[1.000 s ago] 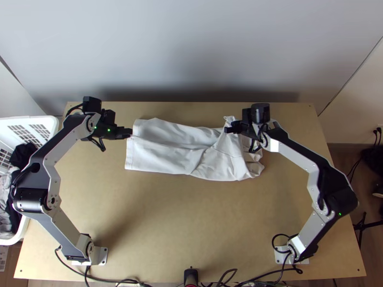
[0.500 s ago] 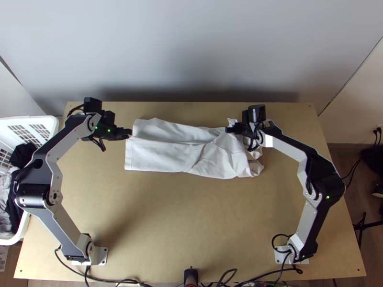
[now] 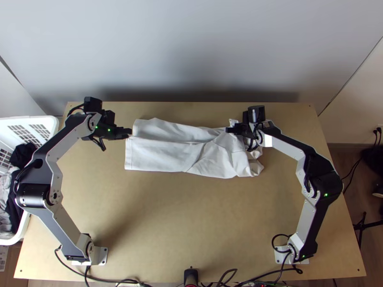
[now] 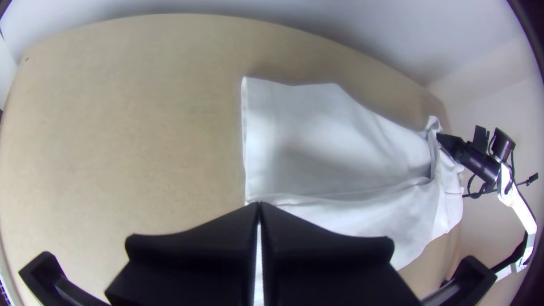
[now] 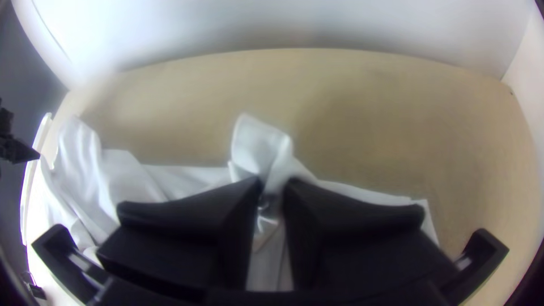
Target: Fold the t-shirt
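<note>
Left gripper [image 4: 259,205] and right gripper [image 5: 274,184] pinch a white t-shirt [image 3: 163,154] in narrowed fingers; apparently partly folded, its bunched end [image 3: 253,167] awaits straightening.

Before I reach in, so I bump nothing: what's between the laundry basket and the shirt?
The top view shows the left arm and its gripper there, above bare wooden table.

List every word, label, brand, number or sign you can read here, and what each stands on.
No text is legible.
Pale label below the basket: too small to read.
White t-shirt: no readable print on the visible cloth.
</note>
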Robot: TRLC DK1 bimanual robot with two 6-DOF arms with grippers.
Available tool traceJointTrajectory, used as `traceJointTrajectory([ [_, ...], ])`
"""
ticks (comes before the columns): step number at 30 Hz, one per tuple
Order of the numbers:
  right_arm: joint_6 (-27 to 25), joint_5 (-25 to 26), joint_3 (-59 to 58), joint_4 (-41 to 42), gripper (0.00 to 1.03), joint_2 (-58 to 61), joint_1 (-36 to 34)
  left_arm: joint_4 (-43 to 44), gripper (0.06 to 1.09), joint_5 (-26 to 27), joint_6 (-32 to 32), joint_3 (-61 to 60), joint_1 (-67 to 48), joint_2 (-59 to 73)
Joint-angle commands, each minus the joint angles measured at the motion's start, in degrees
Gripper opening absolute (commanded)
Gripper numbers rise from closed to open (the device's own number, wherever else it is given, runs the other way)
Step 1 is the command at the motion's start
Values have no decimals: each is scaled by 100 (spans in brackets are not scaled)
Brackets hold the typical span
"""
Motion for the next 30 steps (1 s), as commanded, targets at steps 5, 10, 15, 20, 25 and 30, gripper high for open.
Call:
traceJointTrajectory([
  [5, 189, 186, -46, -63, 89, -304, -195, -9, 9, 3, 0, -36, 8, -19],
  [10, 392, 257, -28, -133, 97, -1007, -221, -18, 9, 3, -9, -80, 8, -27],
  [15, 761, 257, 280, -985, 97, -1913, 297, -18, 9, 3, -9, -150, 17, -71],
  [20, 1200, 204, 860, -2532, 97, -2036, 913, -9, 9, 12, -97, -19, -45, -98],
  [25, 1279, 178, 578, -2647, 97, -2027, 1299, -9, 9, 29, -264, 386, -71, 34],
  [30, 1613, -95, 455, -2647, 97, -1974, 1343, -1, 9, 29, -360, 764, -62, 359],
])
